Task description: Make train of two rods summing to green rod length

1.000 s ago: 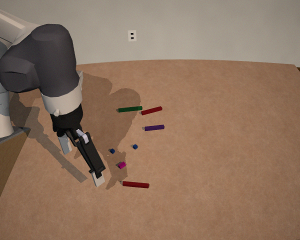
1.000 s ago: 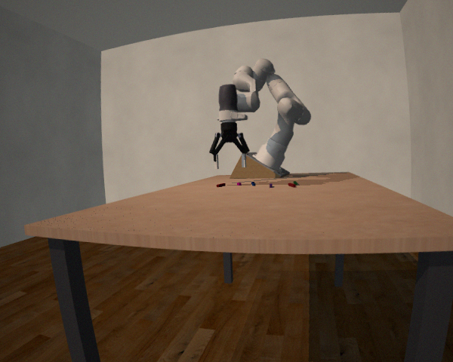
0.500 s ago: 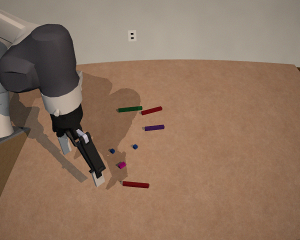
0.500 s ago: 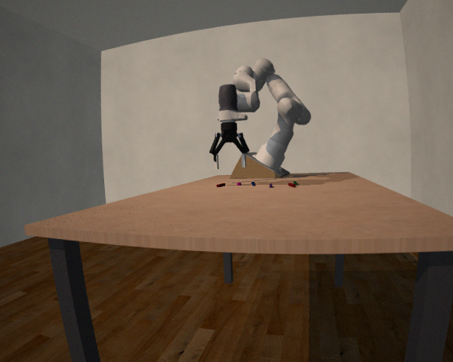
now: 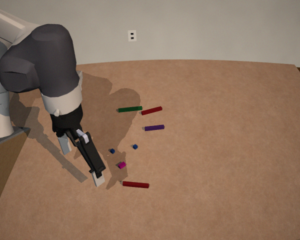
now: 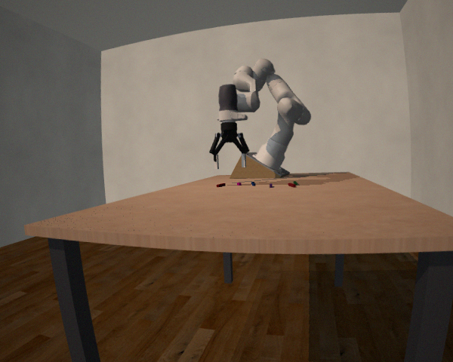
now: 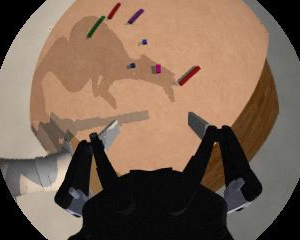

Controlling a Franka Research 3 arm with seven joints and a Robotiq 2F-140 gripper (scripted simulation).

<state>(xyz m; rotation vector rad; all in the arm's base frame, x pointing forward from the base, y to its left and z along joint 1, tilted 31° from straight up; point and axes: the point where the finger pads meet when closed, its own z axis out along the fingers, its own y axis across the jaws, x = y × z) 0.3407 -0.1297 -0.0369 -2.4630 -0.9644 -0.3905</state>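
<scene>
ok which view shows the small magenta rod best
The top view: the small magenta rod appears largest there, its length and slant clear. The wrist view shows it whole but smaller; the exterior view gives only a tiny magenta speck.

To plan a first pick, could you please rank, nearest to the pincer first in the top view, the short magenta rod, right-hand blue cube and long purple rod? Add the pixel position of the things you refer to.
1. Magenta rod (image 5: 122, 165) (image 6: 238, 183) (image 7: 158, 68): right of the pincer (image 5: 82, 165) (image 6: 230, 167) (image 7: 152, 122).
2. Blue cube (image 5: 135, 146) (image 6: 253, 183) (image 7: 144, 42): middle.
3. Purple rod (image 5: 154, 127) (image 6: 270, 185) (image 7: 136, 16): upper right.
</scene>
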